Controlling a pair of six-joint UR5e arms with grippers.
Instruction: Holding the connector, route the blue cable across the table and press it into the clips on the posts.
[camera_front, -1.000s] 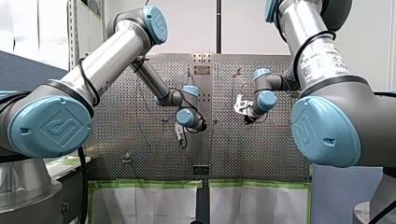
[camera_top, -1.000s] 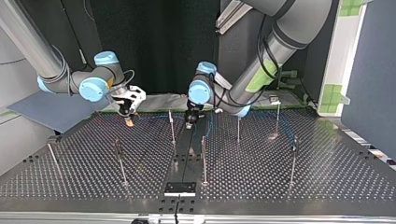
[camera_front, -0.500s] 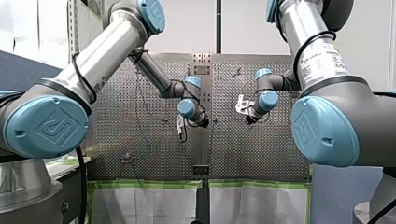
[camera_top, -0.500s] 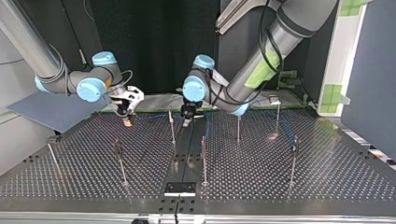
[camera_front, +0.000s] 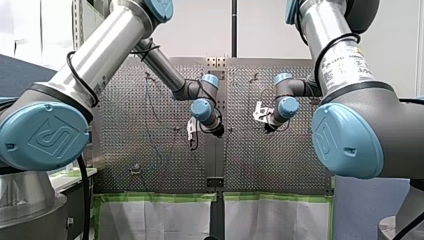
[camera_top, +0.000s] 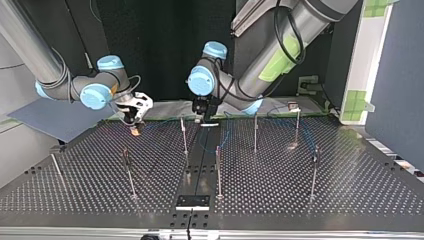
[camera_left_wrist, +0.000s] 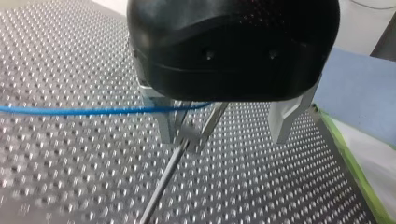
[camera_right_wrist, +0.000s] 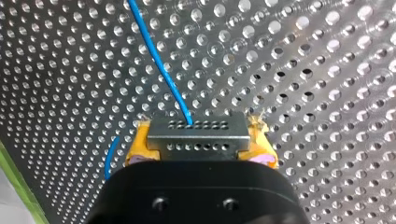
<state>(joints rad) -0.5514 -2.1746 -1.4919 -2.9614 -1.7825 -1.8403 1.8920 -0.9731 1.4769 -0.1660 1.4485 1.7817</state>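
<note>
My right gripper (camera_right_wrist: 201, 150) is clamped by its yellow pads (camera_right_wrist: 138, 145) on a flat grey metal connector (camera_right_wrist: 196, 131) with two rows of small holes, held over the perforated metal table (camera_right_wrist: 303, 70). A thin blue cable (camera_right_wrist: 161, 70) leaves the connector's far edge and runs ahead over the table. My left gripper (camera_left_wrist: 225, 123), black-bodied, has its two metal fingers (camera_left_wrist: 165, 125) spread wide with nothing gripped between them. The cable crosses one finger, level with the clip (camera_left_wrist: 198, 129) atop a slim metal post (camera_left_wrist: 163, 186) just beside that finger; whether it sits in the clip I cannot tell. In the top view both grippers hang near the table's far edge, apart, a post between them.
</note>
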